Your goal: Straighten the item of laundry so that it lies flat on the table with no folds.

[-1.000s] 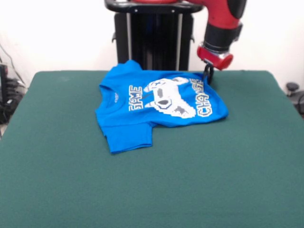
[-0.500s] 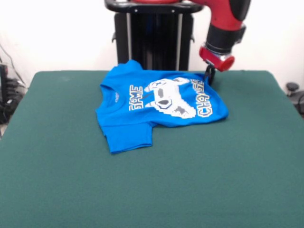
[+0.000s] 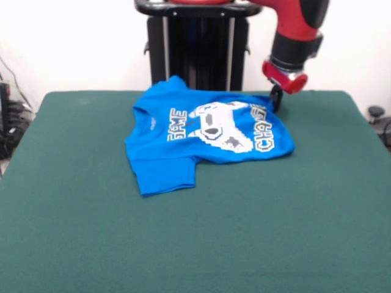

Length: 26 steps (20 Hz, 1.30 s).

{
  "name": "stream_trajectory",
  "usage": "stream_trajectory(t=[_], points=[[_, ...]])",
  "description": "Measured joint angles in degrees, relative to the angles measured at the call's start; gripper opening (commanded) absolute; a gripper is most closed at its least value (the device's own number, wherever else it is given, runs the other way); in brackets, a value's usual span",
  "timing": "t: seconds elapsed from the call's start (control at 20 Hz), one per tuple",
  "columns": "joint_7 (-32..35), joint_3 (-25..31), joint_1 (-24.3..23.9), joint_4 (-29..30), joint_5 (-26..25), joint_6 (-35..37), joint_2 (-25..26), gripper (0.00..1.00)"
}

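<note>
The bright blue T-shirt (image 3: 204,137) lies on the far middle part of the dark green surface (image 3: 244,232). Its front faces up, with white letters and a white game controller print. The collar points left. One sleeve spreads toward the near left; the far edge looks bunched and not flat.

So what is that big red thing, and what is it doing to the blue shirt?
The red thing is a robot arm. The picture is taken from across the table, facing the robot. At the arm's end is its gripper, a small black pincer that works like a hand. On the green table lies a blue T-shirt with letters and a game controller printed on it. The shirt is rumpled, with its lower part folded under. The gripper sits right at the shirt's far corner and looks to be pinching it, though I cannot see that clearly. The robot's job is to pull the shirt flat.
</note>
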Motion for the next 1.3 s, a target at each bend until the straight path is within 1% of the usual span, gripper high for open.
stream_trajectory(t=[0.2,0.25,0.3,0.5,0.7,1.0,1.05,1.3], points=[[0.0,1.0,2.7,-1.0,4.2,1.8,-1.4,0.00],[0.0,0.9,4.9,-1.7,6.7,3.7,-2.3,0.00],[0.0,0.7,6.2,-2.1,8.0,5.0,-2.8,0.00],[0.0,0.3,11.0,-4.2,11.7,10.1,-4.4,0.00],[0.0,0.3,12.4,-6.1,13.0,11.5,-4.7,0.00],[0.0,0.4,12.5,-8.8,15.0,11.5,-4.6,0.00],[0.0,0.4,12.5,-10.0,15.9,11.5,-4.3,1.00],[0.0,0.4,12.3,-11.4,16.0,11.5,-3.8,1.00]])
